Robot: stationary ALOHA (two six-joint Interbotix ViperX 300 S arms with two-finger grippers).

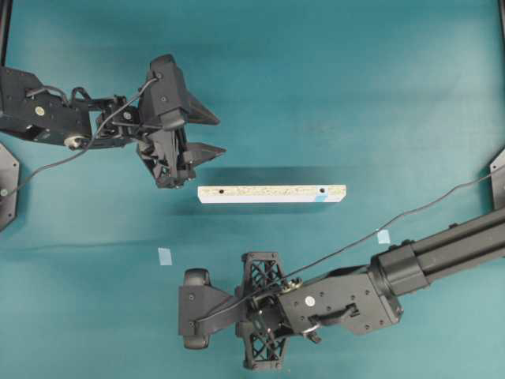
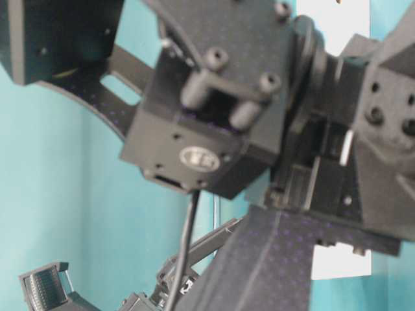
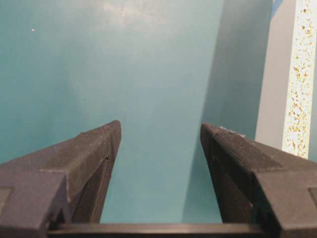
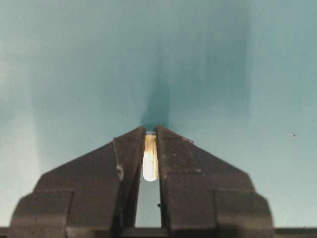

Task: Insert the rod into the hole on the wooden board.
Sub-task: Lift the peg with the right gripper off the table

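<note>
The wooden board (image 1: 272,193) lies flat mid-table, white edge toward the front. The hole (image 1: 323,190) with the light-blue patch is near its right end; a bare hole (image 1: 222,191) is near its left end. My right gripper (image 1: 189,309) hangs over the mat in front of the board's left end, apart from it. In the right wrist view it (image 4: 150,133) is shut on the rod (image 4: 150,157), a short cream dowel upright between the fingertips. My left gripper (image 1: 221,136) is open and empty just behind the board's left end; the left wrist view shows it (image 3: 161,131) with the board (image 3: 299,74) to the right.
Two small pale-blue tape squares lie on the teal mat, one (image 1: 165,255) front left and one (image 1: 383,236) front right. The right arm (image 2: 259,116) fills most of the table-level view.
</note>
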